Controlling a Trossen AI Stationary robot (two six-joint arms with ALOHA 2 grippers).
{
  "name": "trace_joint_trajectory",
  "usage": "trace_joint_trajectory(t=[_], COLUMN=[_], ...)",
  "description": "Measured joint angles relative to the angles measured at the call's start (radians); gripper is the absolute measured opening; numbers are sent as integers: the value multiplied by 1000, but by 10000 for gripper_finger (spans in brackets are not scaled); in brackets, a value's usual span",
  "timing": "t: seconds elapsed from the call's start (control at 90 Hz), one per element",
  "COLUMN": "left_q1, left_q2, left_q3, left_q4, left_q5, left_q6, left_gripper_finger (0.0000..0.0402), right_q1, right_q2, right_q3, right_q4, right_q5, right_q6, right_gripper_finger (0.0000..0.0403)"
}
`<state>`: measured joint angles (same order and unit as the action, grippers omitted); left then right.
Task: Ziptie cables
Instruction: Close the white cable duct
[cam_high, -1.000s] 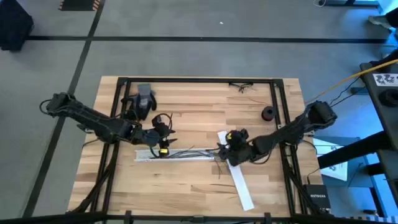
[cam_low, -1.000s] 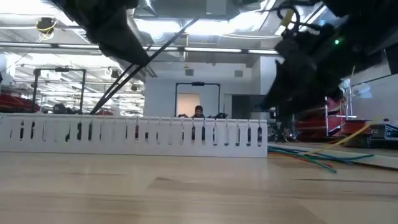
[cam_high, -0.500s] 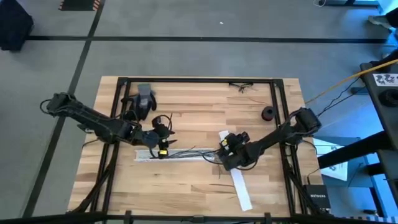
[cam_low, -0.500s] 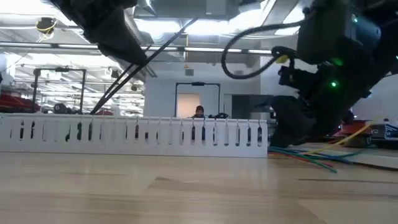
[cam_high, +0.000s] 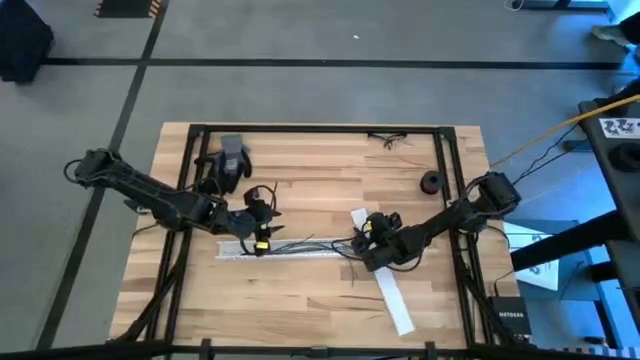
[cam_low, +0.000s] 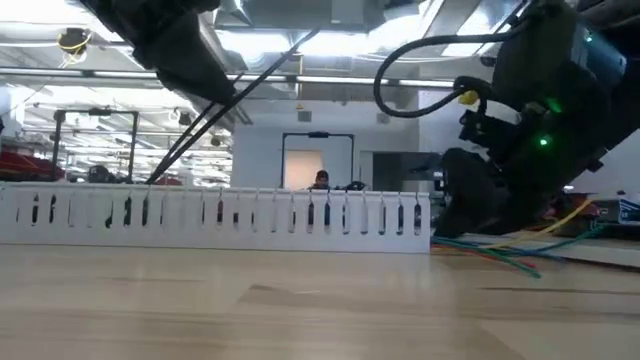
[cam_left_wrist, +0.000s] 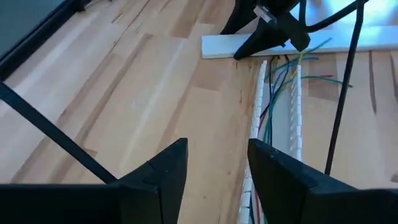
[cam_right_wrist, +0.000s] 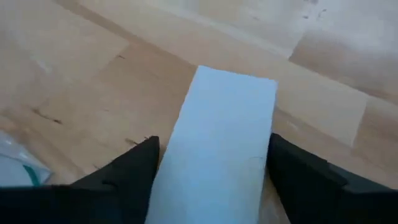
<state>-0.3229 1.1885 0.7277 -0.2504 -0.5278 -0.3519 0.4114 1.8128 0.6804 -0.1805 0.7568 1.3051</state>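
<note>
right arm on the duct lid, cables not yet tied

right gripper (cam_high: 372, 240) sits low over the flat white lid strip (cam_right_wrist: 217, 149), fingers spread either side, nothing gripped. left gripper (cam_high: 258, 218) hovers spread and empty above the slotted white duct (cam_high: 285, 250). the cables (cam_left_wrist: 277, 93) lie loose in that duct. next, i'd guess, the fingers must close squarely on the strip.

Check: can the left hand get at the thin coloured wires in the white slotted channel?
Probably yes. The left hand is open above the white slotted channel, with the thin coloured wires exposed ahead and nothing between.
</note>
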Motion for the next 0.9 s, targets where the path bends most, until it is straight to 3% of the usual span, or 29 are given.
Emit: trace_joint_trajectory(t=[0.111,0.356,0.622,0.744,0.9], left_q1=[1,-6,-30,-30,-30], left_q2=[0,0,0,0,0], left_q3=[0,20,77,77,77], left_q4=[0,4,8,4,5], left_q5=[0,0,0,0,0], left_q6=[0,18,67,48,24], left_gripper_finger=[164,164,164,164,164], right_q1=[-1,-1,-14,-19,-19], right_q2=[0,-57,-155,-175,-219], right_q3=[1,5,5,5,6], right_q4=[21,1,-26,-18,-36], right_q5=[-5,-13,-115,-154,-138], right_q6=[-12,-136,-298,-300,-302], right_gripper_finger=[212,198,156,170,232])
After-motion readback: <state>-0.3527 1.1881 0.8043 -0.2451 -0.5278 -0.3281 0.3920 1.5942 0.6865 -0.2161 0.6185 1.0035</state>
